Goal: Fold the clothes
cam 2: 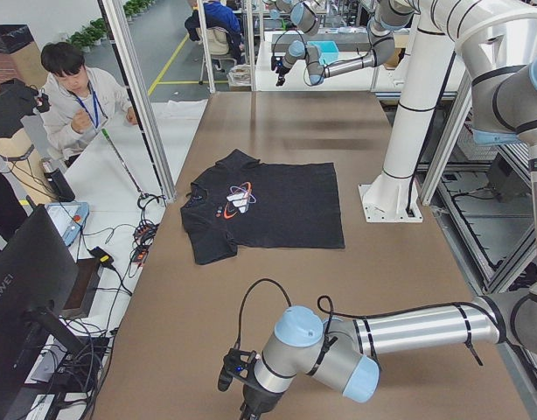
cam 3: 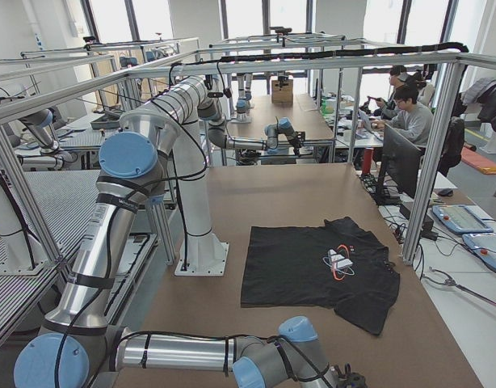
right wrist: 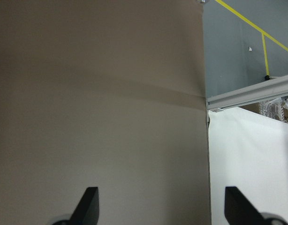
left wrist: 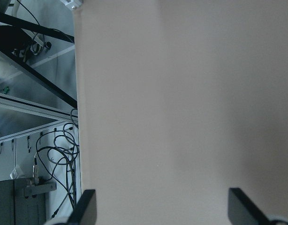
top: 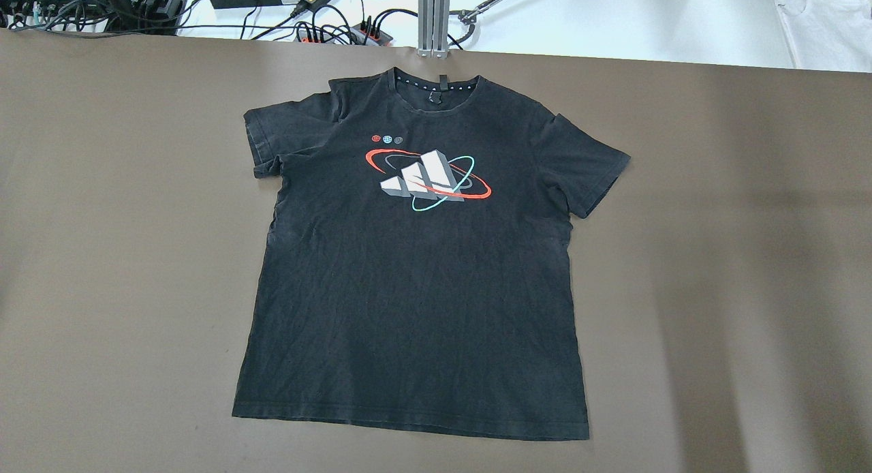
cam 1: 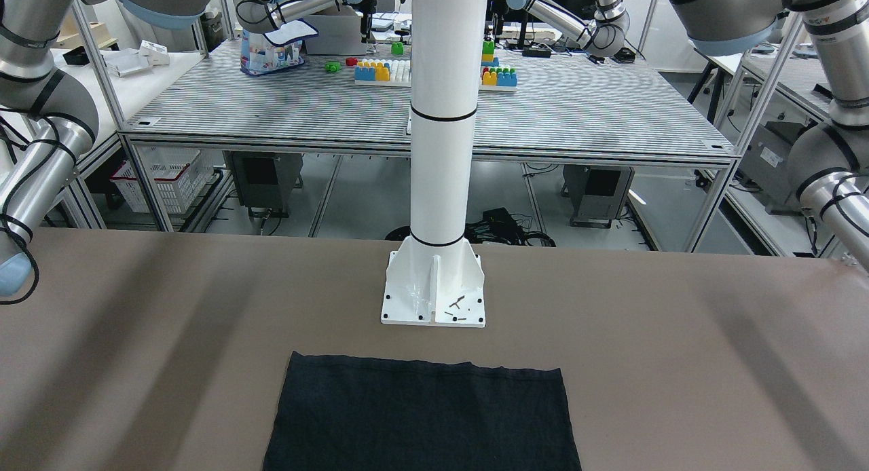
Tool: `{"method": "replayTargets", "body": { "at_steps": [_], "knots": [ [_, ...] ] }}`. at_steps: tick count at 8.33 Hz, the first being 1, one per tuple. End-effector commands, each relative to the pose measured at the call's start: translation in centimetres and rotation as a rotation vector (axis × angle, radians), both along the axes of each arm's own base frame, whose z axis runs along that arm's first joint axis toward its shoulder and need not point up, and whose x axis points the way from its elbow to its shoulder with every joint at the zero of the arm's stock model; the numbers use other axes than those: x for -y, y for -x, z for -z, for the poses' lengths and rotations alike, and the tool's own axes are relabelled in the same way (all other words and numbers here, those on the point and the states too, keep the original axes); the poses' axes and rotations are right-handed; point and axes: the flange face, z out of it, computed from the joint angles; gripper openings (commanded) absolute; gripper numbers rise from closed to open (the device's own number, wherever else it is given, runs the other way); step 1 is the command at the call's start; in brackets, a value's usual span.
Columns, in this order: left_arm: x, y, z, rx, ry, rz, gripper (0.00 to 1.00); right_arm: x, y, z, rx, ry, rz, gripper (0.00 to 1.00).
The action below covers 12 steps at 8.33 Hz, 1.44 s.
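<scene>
None of the folding is done. Left pincer (left wrist: 162, 207) and right pincer (right wrist: 161, 205) both hang released, grasping nothing, over the table (left wrist: 181, 93). The shirt (top: 409, 289) lies spread flat between them, well apart from each. Every fold is left to do.

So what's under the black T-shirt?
The black T-shirt lies flat, front up, on the brown table. Only table shows around it. Its back and the table patch beneath are covered.
</scene>
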Motion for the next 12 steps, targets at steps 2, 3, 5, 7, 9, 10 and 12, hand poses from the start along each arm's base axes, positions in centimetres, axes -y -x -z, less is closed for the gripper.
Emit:
{"method": "replayTargets", "body": {
  "at_steps": [2, 3, 5, 7, 9, 10, 12],
  "knots": [
    [0.8, -0.8, 1.4, -0.067, -0.026, -0.036, 1.00, 2.2, 0.7, 3.0, 0.024, -0.076, 0.003, 0.94],
    [1.4, -0.9, 1.9, -0.080, -0.033, -0.042, 1.00, 2.6, 0.9, 3.6, 0.038, -0.099, 0.000, 0.94],
    [5.3, -1.0, 4.2, -0.094, -0.035, -0.026, 1.00, 3.7, 1.8, 5.0, 0.161, -0.078, -0.069, 0.94],
    [7.1, -1.0, 3.9, -0.094, -0.029, -0.027, 1.00, 3.5, 1.9, 4.3, 0.171, -0.072, -0.074, 0.94],
    [7.9, -1.1, 5.2, -0.110, -0.048, -0.023, 1.00, 3.7, 3.7, 5.4, 0.198, -0.113, -0.054, 0.94],
    [7.7, -2.2, 5.6, -0.167, -0.067, -0.071, 1.00, 3.7, 4.0, 5.8, 0.219, -0.146, -0.041, 0.94],
    [11.5, -8.9, 9.3, -0.170, -0.122, -0.187, 1.00, 5.6, 6.2, 7.8, 0.233, -0.176, 0.001, 0.94]
  ]
}}
